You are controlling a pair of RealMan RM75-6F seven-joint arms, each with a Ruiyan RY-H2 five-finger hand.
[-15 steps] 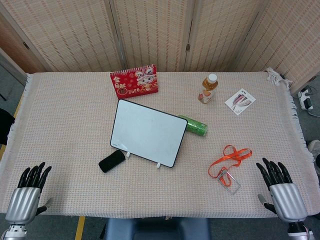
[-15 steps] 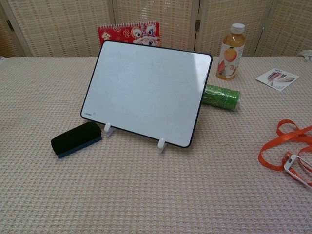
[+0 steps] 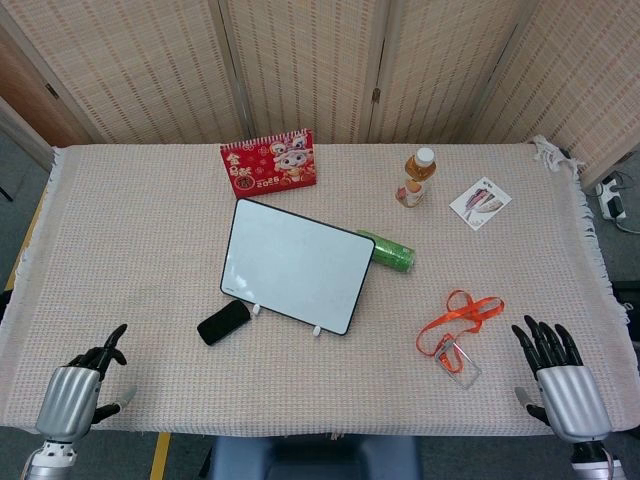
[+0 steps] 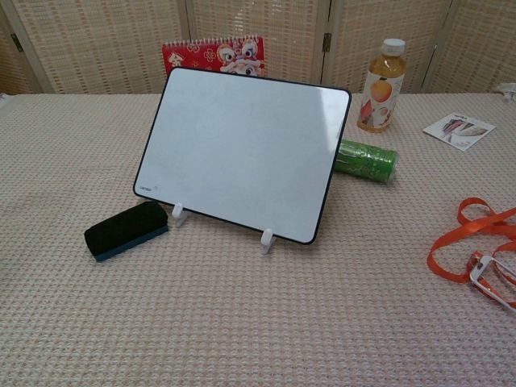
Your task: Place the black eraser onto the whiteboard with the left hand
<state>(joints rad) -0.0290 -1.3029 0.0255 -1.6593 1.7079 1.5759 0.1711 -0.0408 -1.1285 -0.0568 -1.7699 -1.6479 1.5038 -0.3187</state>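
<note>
The black eraser (image 3: 223, 322) (image 4: 126, 230) lies on the cloth just left of the whiteboard's lower left corner. The whiteboard (image 3: 297, 263) (image 4: 242, 151) leans back on two small white feet, beside a green can. My left hand (image 3: 78, 391) hovers at the table's near left edge, well left of and nearer than the eraser, fingers apart and holding nothing. My right hand (image 3: 563, 383) is at the near right edge, fingers spread and empty. Neither hand appears in the chest view.
A red calendar (image 3: 268, 164) stands behind the whiteboard. A green can (image 3: 388, 252) lies at its right side. A juice bottle (image 3: 416, 178) and a small card (image 3: 480, 201) sit at the back right. An orange lanyard with a badge holder (image 3: 458, 329) lies near my right hand.
My left hand has shifted right and tilted, its fingers now pointing towards the eraser. My right hand has barely moved. The eraser and whiteboard are where they were.
</note>
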